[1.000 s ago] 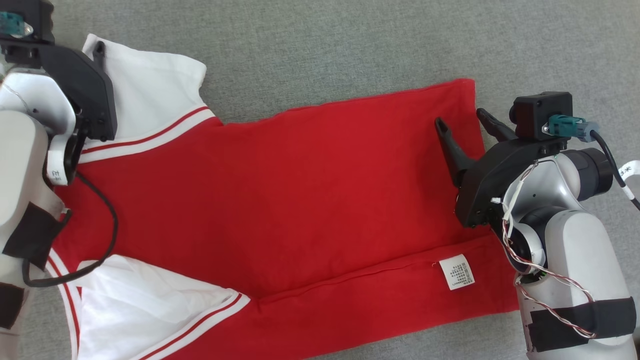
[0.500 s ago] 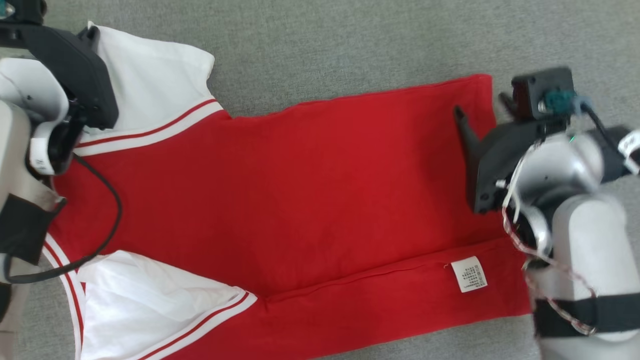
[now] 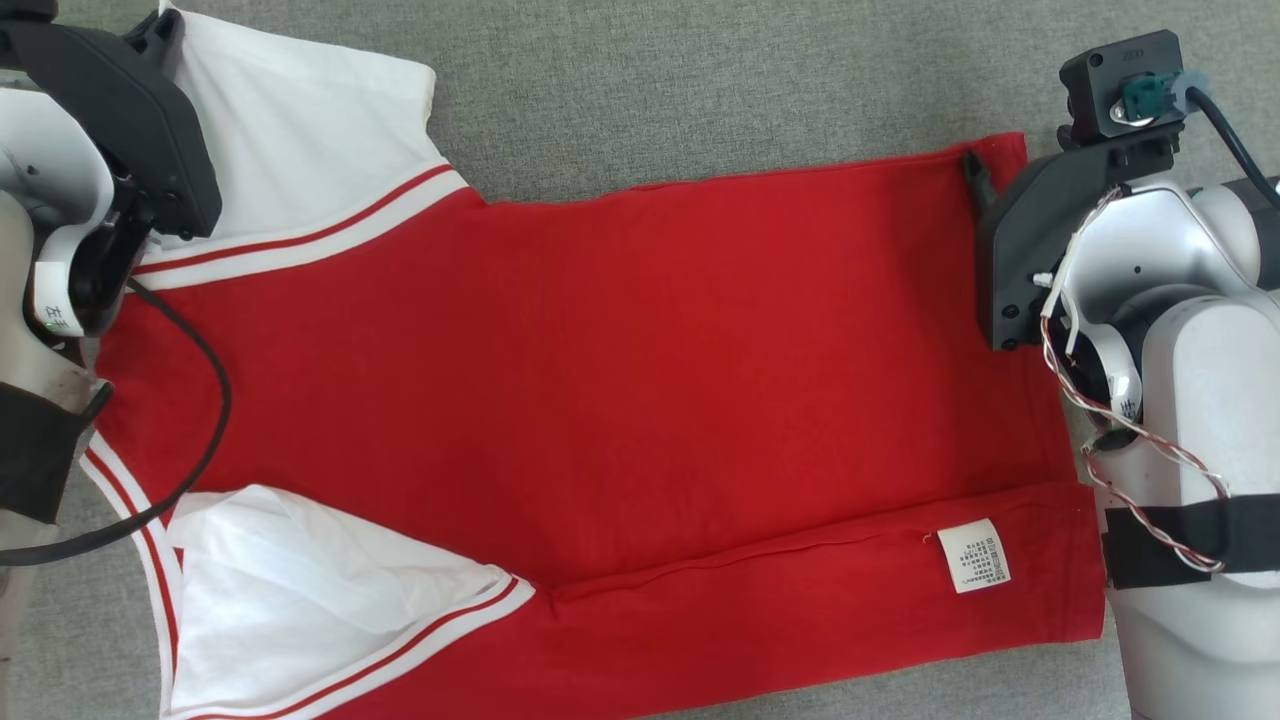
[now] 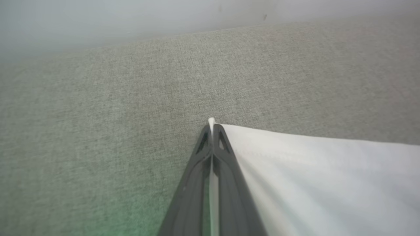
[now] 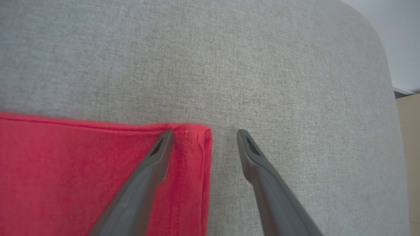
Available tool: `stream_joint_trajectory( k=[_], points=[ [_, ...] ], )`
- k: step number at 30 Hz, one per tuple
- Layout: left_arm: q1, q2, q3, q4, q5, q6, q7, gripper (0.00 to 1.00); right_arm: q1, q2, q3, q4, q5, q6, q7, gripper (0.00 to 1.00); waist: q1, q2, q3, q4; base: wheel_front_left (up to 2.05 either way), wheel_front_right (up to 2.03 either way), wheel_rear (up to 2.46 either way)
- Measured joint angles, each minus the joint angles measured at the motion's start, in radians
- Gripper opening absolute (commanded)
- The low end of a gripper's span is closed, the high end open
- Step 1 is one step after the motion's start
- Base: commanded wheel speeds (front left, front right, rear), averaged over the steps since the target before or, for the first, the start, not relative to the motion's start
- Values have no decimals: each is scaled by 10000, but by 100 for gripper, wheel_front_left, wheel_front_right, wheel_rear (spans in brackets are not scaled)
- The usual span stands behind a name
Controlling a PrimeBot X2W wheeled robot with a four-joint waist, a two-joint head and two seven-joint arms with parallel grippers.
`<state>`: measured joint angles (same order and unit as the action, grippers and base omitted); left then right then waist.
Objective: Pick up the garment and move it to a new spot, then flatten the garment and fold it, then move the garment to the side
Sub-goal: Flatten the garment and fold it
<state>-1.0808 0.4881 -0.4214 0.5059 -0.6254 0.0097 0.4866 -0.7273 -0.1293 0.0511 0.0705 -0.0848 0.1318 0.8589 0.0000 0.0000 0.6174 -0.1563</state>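
The garment (image 3: 600, 380), a red shirt with white sleeves and red-striped trim, lies on the grey cushion with its near side and near sleeve folded in. My left gripper (image 3: 158, 25) is at the far left sleeve. In the left wrist view, that gripper (image 4: 212, 126) is shut on the white sleeve's (image 4: 311, 177) edge, with a strip of cloth pinched between the fingers. My right gripper (image 3: 1000, 160) hovers at the far right hem corner. Seen from the right wrist, it (image 5: 205, 133) stands open, one finger over the red corner (image 5: 193, 154) and the other over bare cushion.
The grey upholstered surface (image 3: 700, 80) extends beyond the garment; its rounded edge (image 5: 385, 65) falls away to the right of my right gripper. A white care label (image 3: 973, 555) lies on the near hem fold. My left arm's black cable (image 3: 215, 400) loops over the shirt.
My left gripper has shut on the white sleeve edge. My right gripper has moved a little closer to the far hem corner, still open. The head camera has shifted.
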Motion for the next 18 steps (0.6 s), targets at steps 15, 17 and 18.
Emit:
stream_joint_trajectory(
  k=[15,17,18],
  points=[
    [-8,151,-54,234,-84,-21,-27,0,-77,-359,408,324,508,0,353,46,0,0,-228,-3,0,0,0],
    [-15,165,-54,234,-86,-21,-29,0,-118,-420,546,418,709,0,399,35,0,1,-219,3,0,0,0],
    [-22,167,-58,234,-86,-21,-35,0,-131,-456,627,468,780,0,399,20,0,0,-210,8,0,0,0]
  ],
)
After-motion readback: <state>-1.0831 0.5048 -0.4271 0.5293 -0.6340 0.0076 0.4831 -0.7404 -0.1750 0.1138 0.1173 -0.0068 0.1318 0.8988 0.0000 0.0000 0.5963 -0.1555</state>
